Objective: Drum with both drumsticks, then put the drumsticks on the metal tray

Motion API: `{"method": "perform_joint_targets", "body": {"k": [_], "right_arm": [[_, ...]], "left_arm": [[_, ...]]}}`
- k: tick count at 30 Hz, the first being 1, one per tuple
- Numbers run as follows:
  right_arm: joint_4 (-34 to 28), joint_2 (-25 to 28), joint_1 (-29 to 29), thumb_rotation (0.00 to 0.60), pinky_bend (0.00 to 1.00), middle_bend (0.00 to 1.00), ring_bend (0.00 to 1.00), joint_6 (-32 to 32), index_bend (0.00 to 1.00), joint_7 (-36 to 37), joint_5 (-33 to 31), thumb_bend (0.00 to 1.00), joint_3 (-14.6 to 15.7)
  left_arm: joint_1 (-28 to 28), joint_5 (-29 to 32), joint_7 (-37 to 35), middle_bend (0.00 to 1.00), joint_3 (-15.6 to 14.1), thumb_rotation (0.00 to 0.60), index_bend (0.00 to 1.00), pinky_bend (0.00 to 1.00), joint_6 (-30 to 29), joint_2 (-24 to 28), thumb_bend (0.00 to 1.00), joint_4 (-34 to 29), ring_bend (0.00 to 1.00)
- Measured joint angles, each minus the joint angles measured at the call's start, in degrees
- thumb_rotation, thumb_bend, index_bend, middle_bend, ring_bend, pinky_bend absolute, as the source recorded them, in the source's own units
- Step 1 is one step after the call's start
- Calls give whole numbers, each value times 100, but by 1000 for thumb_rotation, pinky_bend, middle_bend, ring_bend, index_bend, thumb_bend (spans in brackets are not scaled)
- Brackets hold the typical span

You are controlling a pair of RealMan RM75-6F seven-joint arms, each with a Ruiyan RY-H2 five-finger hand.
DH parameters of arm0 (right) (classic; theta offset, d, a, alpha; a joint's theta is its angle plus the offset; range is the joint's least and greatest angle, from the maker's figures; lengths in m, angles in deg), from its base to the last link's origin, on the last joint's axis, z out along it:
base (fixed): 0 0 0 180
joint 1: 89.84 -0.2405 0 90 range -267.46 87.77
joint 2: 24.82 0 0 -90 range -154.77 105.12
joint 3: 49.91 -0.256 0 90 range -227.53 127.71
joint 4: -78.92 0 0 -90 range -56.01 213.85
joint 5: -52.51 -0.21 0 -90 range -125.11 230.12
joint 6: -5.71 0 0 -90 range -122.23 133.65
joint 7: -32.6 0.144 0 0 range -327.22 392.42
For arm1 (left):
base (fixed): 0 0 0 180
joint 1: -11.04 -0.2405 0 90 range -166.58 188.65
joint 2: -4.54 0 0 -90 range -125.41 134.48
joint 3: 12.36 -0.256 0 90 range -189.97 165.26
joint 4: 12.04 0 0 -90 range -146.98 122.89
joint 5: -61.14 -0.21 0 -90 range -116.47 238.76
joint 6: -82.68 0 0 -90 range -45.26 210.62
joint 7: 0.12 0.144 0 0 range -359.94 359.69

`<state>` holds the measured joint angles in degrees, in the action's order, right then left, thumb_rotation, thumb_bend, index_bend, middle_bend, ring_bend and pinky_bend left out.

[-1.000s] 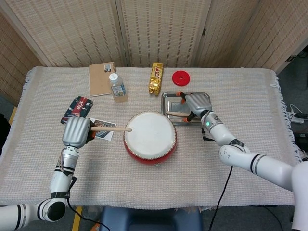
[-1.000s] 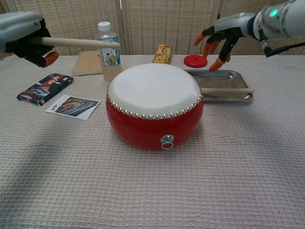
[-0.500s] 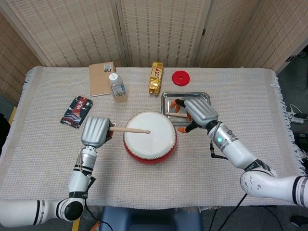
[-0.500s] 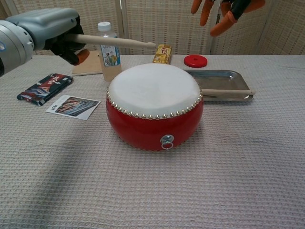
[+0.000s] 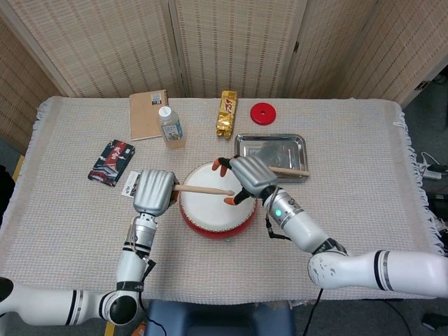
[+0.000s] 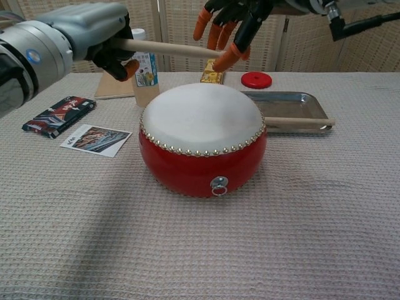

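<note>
Left hand (image 6: 94, 31) grips drumstick (image 6: 169, 49); right fingers (image 6: 225, 59) perhaps touching.

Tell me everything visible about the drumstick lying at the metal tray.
The drumstick is a plain, pale wooden rod, slim and straight. It lies flat along the near edge of the metal tray, one end passing behind the drum, the other reaching the tray's right corner. No hand touches it.

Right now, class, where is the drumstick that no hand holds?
In both views the loose drumstick lies on the metal tray, right of the drum.
</note>
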<state>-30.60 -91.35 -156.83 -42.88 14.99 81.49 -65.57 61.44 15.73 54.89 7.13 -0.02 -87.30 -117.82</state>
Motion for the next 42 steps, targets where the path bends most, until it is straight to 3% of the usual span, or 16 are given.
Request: {"method": "perform_joint_targets", "body": {"k": [5,10,30,42], "right_arm": [[122,-273,-262,600,483,371,263,-164,356,-207,-323,94,-10],[262,-556,-475,600,483,438,305,-299,466,-388,-582,131,-23],[559,-1161,-885,600,484,594,415,-735,593,-812,-1033,239,-198],[562,-1269,-939,600,501,721,532,-880,711,-1043,-1111,371,-216]], "left_arm": [[96,53,116,1000,34,600,1000,1000,-82,-124,524,50,1000],[157,81,223,1000,25,600,1000,1000,-149,-210,523,94,1000],[233,-221,458,1000,-177,600,1000,1000,-296,-420,524,325,1000],[193,-345,558,1000,-302,600,1000,1000,-287,-415,521,418,1000]]}}
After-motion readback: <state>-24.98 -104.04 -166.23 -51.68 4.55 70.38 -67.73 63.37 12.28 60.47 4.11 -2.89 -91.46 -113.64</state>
